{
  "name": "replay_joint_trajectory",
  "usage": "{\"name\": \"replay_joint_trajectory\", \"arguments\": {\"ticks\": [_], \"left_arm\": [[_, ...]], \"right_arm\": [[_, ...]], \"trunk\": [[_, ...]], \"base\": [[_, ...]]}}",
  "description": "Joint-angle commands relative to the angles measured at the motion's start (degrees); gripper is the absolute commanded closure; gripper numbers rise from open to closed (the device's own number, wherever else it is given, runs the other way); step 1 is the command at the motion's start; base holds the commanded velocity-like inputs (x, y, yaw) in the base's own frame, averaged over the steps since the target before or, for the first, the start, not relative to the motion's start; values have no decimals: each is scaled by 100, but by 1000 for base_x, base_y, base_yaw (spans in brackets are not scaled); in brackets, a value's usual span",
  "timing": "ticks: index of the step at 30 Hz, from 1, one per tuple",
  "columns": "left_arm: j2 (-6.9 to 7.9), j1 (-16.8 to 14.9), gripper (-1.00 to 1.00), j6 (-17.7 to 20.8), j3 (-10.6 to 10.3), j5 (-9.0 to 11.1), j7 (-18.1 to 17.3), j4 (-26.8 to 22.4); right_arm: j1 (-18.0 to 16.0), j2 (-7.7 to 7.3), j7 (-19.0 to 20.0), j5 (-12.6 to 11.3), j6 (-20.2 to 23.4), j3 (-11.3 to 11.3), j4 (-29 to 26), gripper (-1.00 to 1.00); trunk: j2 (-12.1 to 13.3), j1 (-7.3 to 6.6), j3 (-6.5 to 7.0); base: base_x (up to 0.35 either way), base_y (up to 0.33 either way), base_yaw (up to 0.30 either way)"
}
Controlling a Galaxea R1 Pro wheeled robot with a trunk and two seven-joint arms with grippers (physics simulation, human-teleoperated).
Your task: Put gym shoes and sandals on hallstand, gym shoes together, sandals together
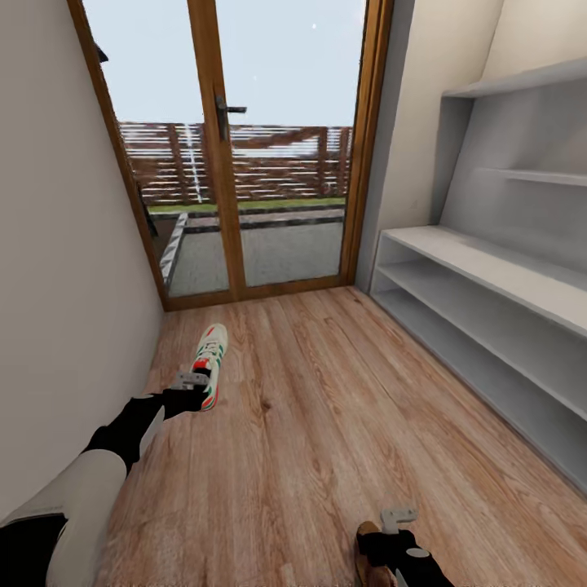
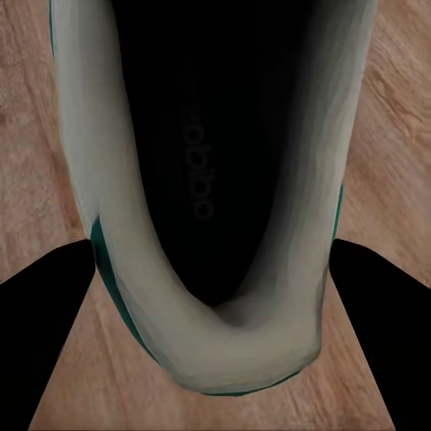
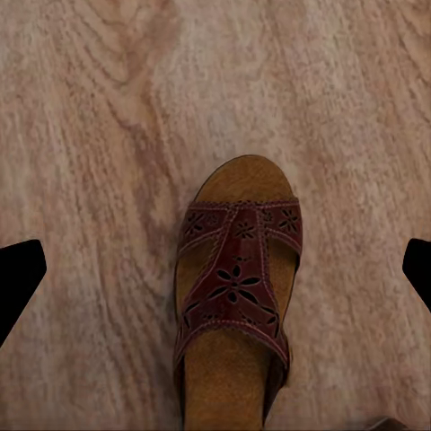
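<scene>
With the left gripper closed on the sneaker's heel at lower left and the right gripper wide above a sandal at bottom centre, off-centre closing could nudge the sandal away.

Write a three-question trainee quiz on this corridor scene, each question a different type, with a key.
1. True or false: the gym shoe by the left gripper already sits on the hallstand.
2. Multiple choice: the right wrist view looks down on A) a sneaker, B) a brown sandal on the wood floor, C) a shelf.
3. Fill in: in the left wrist view, the shoe's heel opening lies between the gripper's two dark ____.

Key: 1 false, it is held in the left gripper near the left wall. 2 B. 3 fingers.
</scene>
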Motion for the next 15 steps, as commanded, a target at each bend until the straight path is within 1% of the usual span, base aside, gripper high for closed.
{"name": "replay_joint_trajectory", "arguments": {"ticks": [1,9,15], "left_arm": [[-3,-2,100,36,48,-51,-52,-13],[55,26,100,55,49,-52,-56,-19],[69,38,100,57,50,-52,-56,-20]], "right_arm": [[0,4,7,53,37,-10,-6,-100],[0,0,0,51,36,-12,102,-100],[0,-1,-6,51,34,-21,155,-100]], "trunk": [[-44,21,-33],[-55,42,-281],[-63,57,-468]], "base": [[0,0,68],[0,0,67],[0,0,20]]}}
